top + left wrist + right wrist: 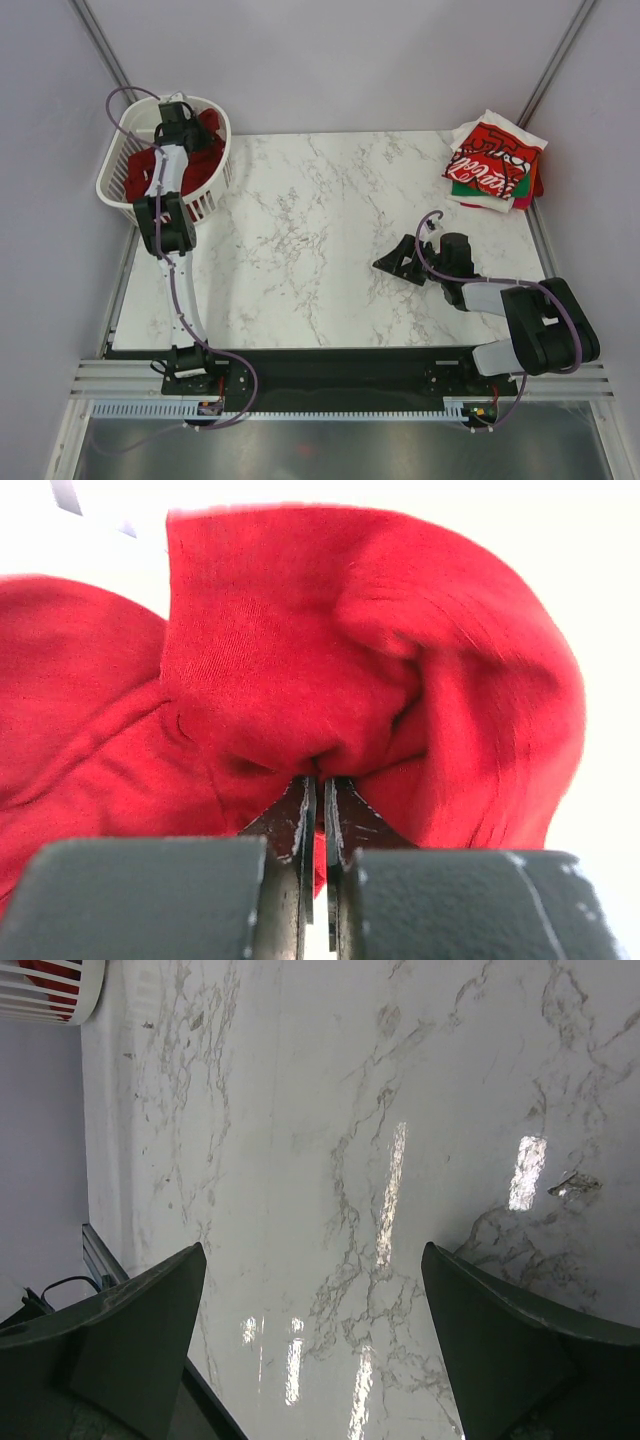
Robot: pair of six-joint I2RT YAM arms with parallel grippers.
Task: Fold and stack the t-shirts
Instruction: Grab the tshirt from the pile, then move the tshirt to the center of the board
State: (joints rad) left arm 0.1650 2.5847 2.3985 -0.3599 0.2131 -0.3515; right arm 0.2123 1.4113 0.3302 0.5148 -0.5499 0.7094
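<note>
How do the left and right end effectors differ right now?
The left end effector is shut, pinching a fold of a red t-shirt. The right end effector is wide open and holds nothing. The left one reaches into the white basket at the far left corner, while the right one is over a bare part of the marble table. Both are dark and two-fingered.

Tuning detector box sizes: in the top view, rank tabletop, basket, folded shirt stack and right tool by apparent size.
1. tabletop
2. basket
3. folded shirt stack
4. right tool
Stack over right tool is the closest call. The rest are clear.
</note>
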